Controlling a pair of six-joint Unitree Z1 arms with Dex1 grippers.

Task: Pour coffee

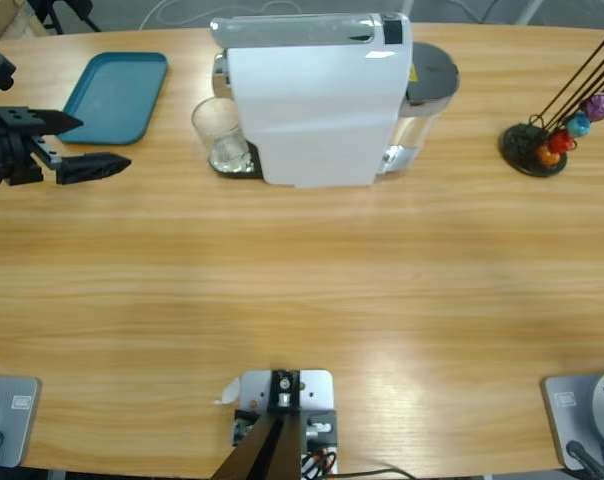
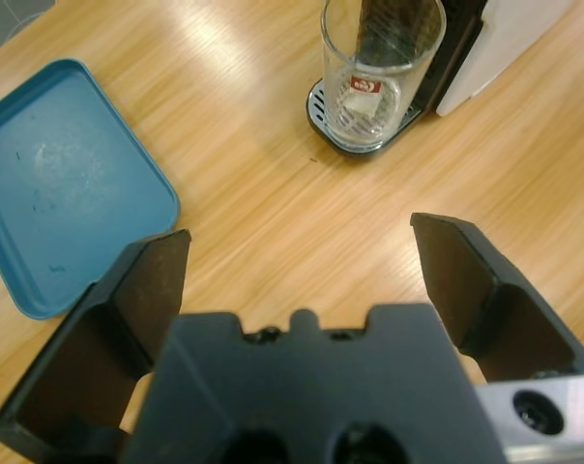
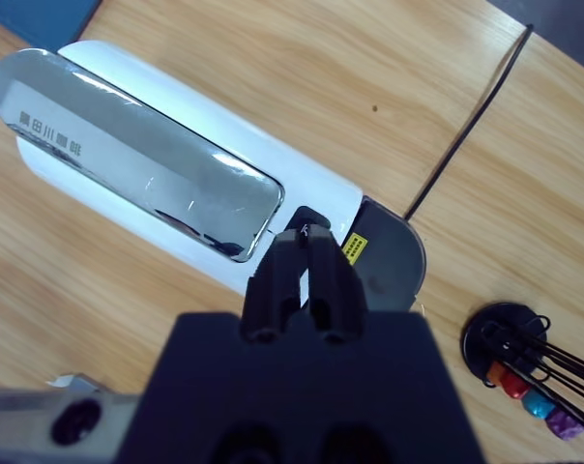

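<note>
Your left gripper (image 2: 297,261) hangs wide open short of the empty glass (image 2: 380,72); right gripper (image 3: 309,259) closed above the coffee machine (image 3: 166,184).

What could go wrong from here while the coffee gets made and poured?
1. The open left gripper faces the tall glass on the narrow drip tray; a slightly off approach could tip it.
2. The shut right gripper hangs directly above the coffee machine; descending too far could hit it.
</note>
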